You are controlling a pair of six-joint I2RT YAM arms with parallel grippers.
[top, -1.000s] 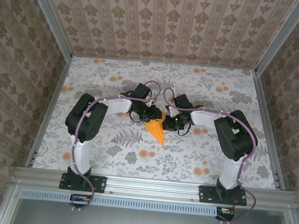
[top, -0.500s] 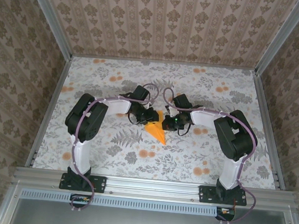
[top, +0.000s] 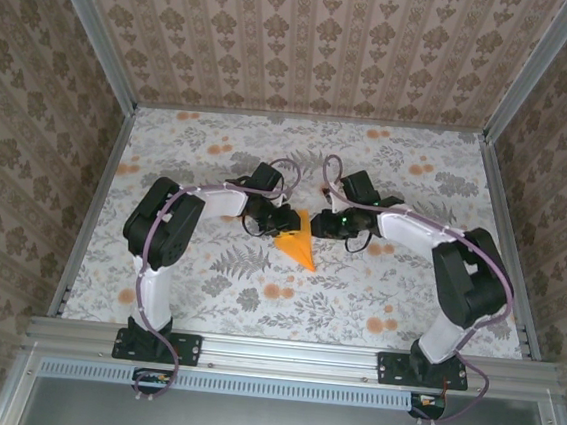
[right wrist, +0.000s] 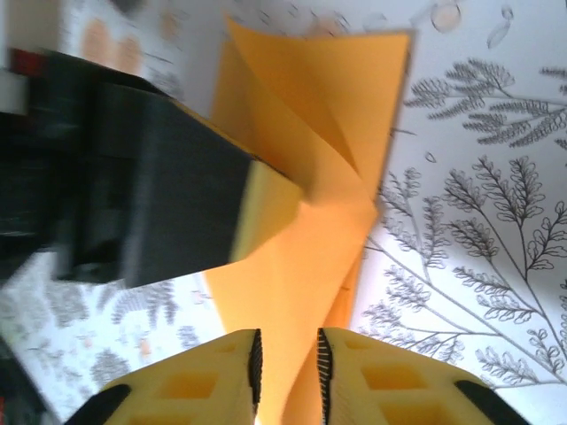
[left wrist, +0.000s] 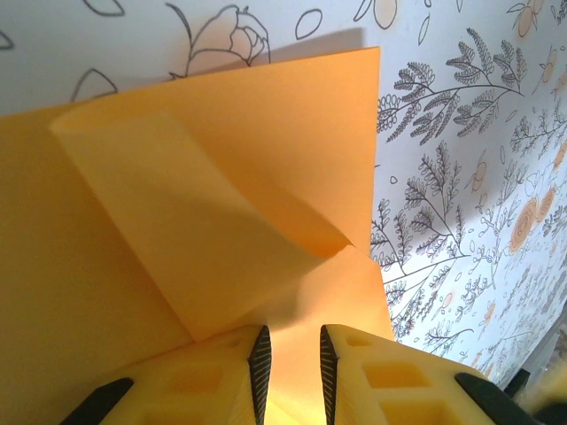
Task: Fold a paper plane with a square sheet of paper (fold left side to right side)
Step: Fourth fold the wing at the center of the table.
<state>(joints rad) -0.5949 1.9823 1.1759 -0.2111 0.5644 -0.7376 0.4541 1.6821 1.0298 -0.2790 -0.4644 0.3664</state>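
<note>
**Top external.** The paper plane (top: 296, 247) lies about mid-worktop (top: 417, 185), a folded orange wedge with its tip pointing toward my bases. My left claw (top: 285, 220) sits at the plane's wide far end, on its left corner. My right claw (top: 318, 223) sits at the same end, over the right corner. The two claws face each other across that edge, close together. From up here I cannot tell how the jaws stand.

**Left wrist.** The paper plane (left wrist: 221, 221) takes up most of the frame. One flap is lifted and curled over the layer beneath, casting a shadow on it. The near edge of the paper runs down beneath my left claw (left wrist: 291, 363). The jaws are drawn close with only a thin gap, and the orange paper lies beneath it: pressing on the plane, not pinching it. The flowered worktop (left wrist: 461, 177) shows to the right of the paper.

**Right wrist.** The paper plane (right wrist: 310, 177) lies on the worktop below my right claw (right wrist: 288, 372), with creases fanning toward its far corner. The jaws are nearly together and the paper lies below them, seen through the gap: holding nothing. My left claw (right wrist: 177, 195) comes in from the plane's left side, its yellow finger lying against the paper. The leaf-print worktop (right wrist: 478, 221) lies to the plane's right.
</note>
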